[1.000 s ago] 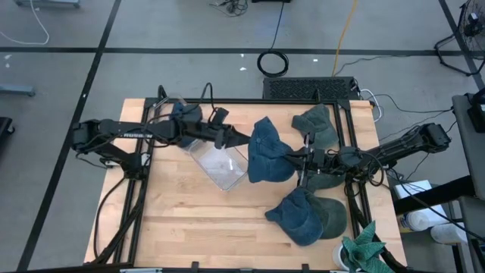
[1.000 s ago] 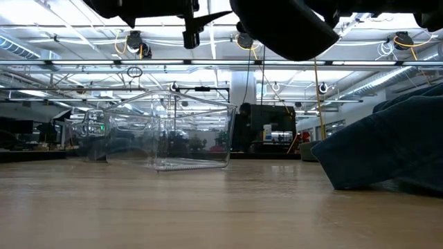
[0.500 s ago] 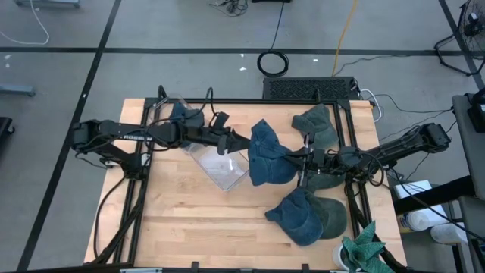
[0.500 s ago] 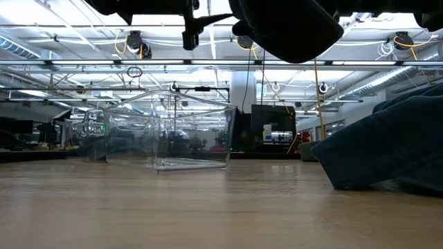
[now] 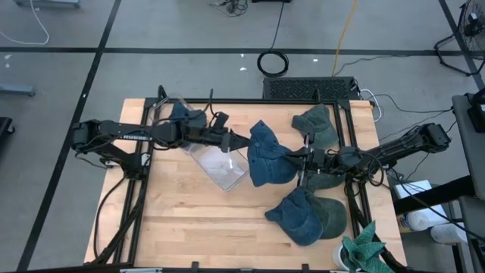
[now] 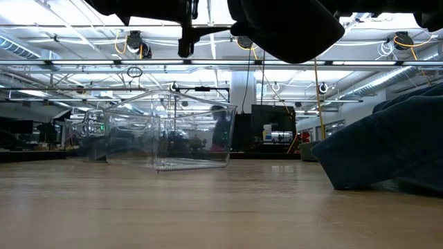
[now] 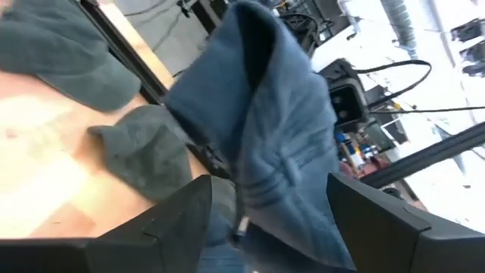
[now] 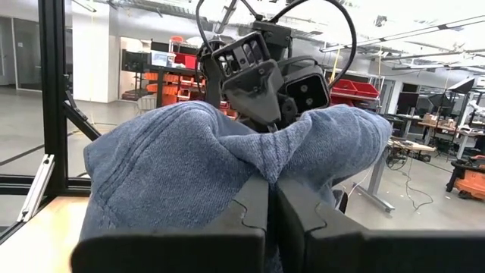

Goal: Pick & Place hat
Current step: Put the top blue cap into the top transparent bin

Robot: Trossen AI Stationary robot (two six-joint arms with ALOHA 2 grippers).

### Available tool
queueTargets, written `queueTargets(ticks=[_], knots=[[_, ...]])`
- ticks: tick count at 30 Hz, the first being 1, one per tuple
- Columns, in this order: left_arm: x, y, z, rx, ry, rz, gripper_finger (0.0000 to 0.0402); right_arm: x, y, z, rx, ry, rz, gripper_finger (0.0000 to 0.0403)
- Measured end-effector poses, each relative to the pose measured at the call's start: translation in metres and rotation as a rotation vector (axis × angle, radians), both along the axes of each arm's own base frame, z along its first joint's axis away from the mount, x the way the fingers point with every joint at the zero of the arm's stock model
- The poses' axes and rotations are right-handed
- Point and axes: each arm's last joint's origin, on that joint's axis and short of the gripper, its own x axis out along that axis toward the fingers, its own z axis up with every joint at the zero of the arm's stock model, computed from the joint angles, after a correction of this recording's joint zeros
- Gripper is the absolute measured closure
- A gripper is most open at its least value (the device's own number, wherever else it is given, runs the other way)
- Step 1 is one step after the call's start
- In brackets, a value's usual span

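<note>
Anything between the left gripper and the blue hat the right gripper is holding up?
Nothing: in the left wrist view the open left gripper faces the blue hat directly, gap bare; right gripper pinches it.

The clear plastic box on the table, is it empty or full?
Not empty: the low view looks straight through the clear box and shows a dark blue hat inside it.

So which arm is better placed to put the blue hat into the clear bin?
Left, probably. The right gripper is shut on the blue hat, but the open left gripper faces it, above the clear bin.
</note>
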Motion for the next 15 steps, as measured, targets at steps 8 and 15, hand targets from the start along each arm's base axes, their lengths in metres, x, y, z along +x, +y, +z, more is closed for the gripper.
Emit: queueTargets(ticks=[8, 15], knots=[[0.0014, -0.0092, 0.0013, -0.003, -0.012, -0.004, 0.0133, 0.0, 0.0, 0.0, 0.0, 0.0, 0.0, 0.0403], [0.0027, -0.0099, -0.0011, -0.026, 0.0, 0.001, 0.0133, 0.0, 0.0, 0.0, 0.0, 0.0, 0.0, 0.0403]])
